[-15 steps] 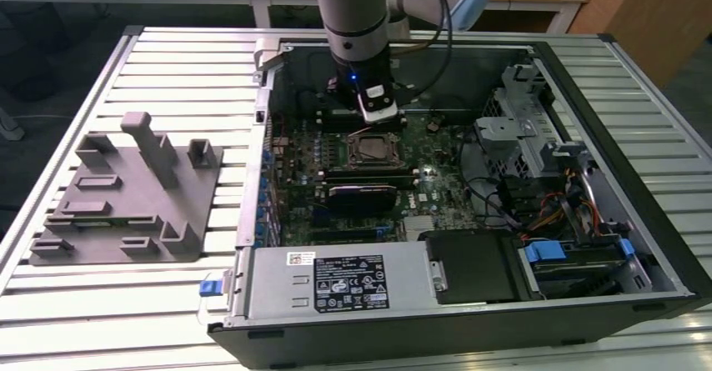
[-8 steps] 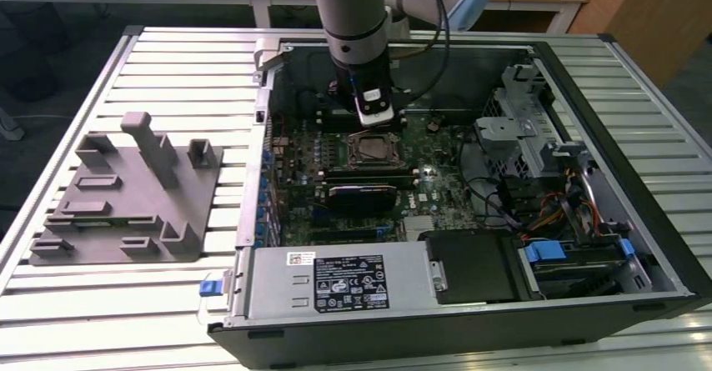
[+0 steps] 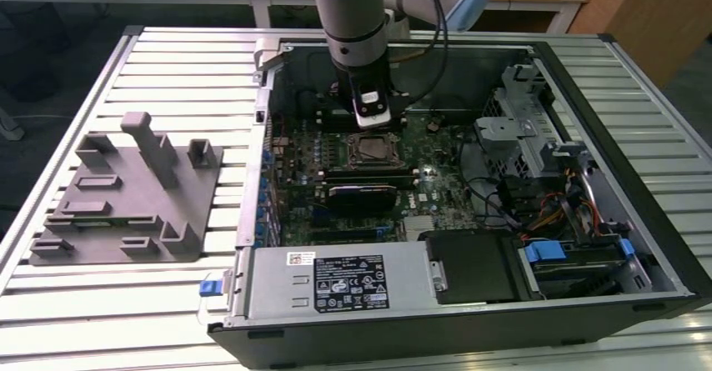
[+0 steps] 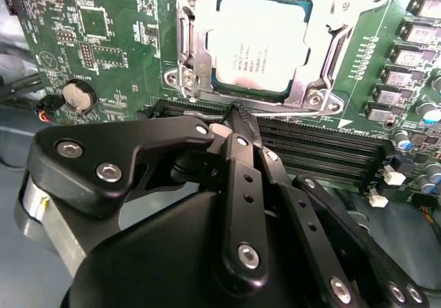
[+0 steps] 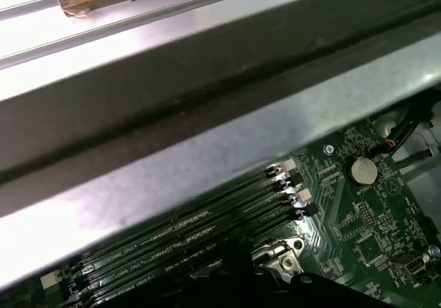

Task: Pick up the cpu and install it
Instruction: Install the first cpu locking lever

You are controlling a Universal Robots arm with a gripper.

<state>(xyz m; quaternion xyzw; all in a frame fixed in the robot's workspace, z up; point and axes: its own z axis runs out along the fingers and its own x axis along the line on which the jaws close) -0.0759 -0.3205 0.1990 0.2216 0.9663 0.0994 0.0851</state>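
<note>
Hovering near socket [image 4: 335, 46], claw [image 4: 238, 113] clenched, empty; cpu [image 4: 258, 46] seated inside, lid bearing print.

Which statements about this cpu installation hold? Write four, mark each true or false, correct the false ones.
1. The cpu lies in the socket on the motherboard. True.
2. The fingers clamp the cpu. False: they are shut on nothing, apart from it.
3. The grey fixture stands inside the computer case. False: it rests on the table, at the exterior view's left of the case.
4. A coin cell sits on the motherboard. True.
</note>
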